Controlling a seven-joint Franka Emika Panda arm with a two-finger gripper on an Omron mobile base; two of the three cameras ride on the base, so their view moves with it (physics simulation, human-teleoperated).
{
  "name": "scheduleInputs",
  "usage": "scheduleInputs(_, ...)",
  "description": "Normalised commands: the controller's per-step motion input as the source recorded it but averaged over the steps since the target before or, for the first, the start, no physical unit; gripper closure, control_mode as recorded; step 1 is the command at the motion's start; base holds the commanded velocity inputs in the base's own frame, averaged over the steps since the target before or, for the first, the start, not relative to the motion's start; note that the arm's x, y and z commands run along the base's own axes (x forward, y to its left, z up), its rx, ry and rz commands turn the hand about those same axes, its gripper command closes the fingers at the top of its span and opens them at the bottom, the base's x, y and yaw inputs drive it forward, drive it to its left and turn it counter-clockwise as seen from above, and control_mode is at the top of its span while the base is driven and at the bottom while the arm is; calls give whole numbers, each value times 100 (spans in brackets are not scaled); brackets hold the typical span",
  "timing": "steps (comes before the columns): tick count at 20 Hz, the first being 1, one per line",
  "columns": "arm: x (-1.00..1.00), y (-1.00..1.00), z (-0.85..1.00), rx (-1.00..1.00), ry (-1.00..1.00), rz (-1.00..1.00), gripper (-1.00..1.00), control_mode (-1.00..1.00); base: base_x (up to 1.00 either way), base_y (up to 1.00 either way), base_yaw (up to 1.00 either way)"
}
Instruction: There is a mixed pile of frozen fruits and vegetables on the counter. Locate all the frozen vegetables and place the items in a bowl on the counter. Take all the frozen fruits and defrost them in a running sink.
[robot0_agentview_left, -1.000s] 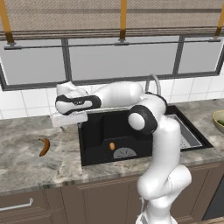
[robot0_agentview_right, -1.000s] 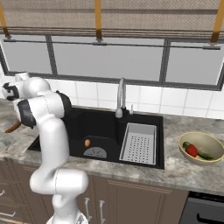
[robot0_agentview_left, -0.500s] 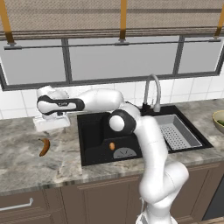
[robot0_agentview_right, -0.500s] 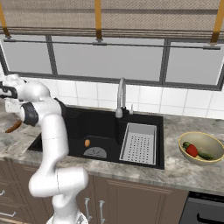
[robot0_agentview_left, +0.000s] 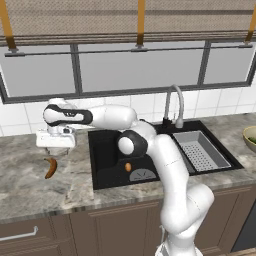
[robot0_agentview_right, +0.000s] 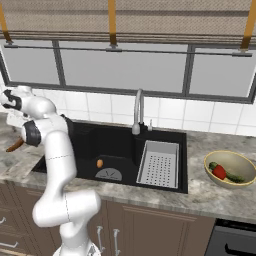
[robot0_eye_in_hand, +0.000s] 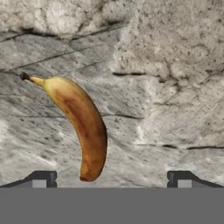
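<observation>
Brown-orange banana (robot0_eye_in_hand: 83, 127) lies front to back beside sink (robot0_agentview_left: 112, 162), unheld.

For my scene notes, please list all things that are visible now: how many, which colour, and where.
banana: one, brown-orange, on the counter left of the sink, below the pincer.
orange: one, orange, in the sink near the drain.
apple: one, red, in the bowl.
cucumber: one, dark green, in the bowl.
bowl: one, yellowish-tan, on the counter right of the sink.
sink: one, black, set in the counter.
tray: one, grey, perforated, right half of the sink.
tap: one, grey, behind the sink.
counter: grey-beige marbled.
pincer: one, dark tips, open, above the banana.
</observation>
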Motion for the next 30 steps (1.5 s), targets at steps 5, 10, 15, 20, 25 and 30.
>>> scheduleInputs(5,21,12,-21,2,-12,5,-100,-100,0,0,0)
scheduleInputs(10,27,14,-30,0,-17,4,-100,-100,0,0,0)
scheduleInputs(15,5,34,-23,0,-3,4,-100,-100,0,0,0)
scheduleInputs(20,-6,15,-32,0,3,2,-100,-100,0,0,0)
scheduleInputs(25,-4,-13,-44,-5,14,0,-100,-100,0,0,0)
scheduleInputs(30,-6,10,-36,-3,15,1,100,-100,0,0,0)
